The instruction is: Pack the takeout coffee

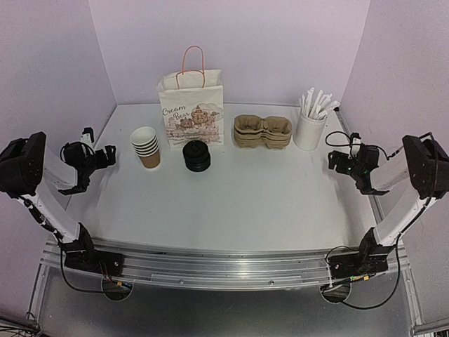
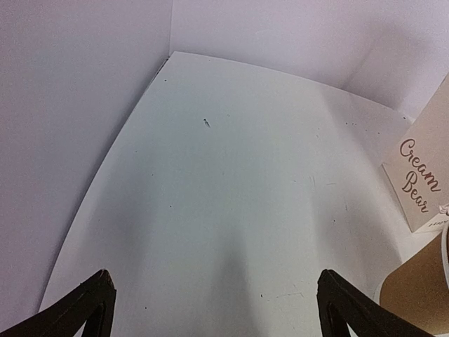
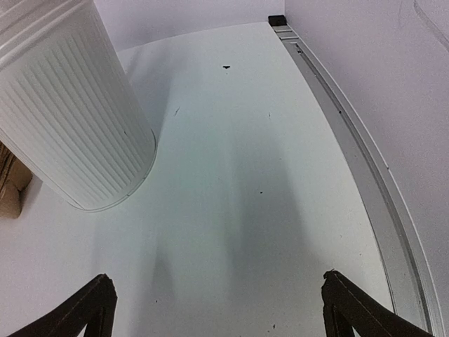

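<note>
Left hand [image 2: 214, 281] and right hand [image 3: 217, 277] are hanging wide open, empty. I cannot tell where the takeout coffee is: nested brown cups [image 1: 146, 146] and stacked black lids [image 1: 196, 156] are sitting by the Cream Bear bag [image 1: 191, 105]. Only the overhead view is showing the lids.

A white ribbed cylindrical container [image 3: 70, 105] stood on the white table top [image 3: 238, 175] at the upper left, a scrap of brown cardboard-like material [image 3: 12, 189] showing at the left edge beside it. A silver metal rail [image 3: 358, 161] ran along the right side to a small black block [image 3: 277, 20]. The dark fingers [image 3: 91, 309] of the right gripper [image 3: 217, 309] stood wide apart over bare table.
</note>
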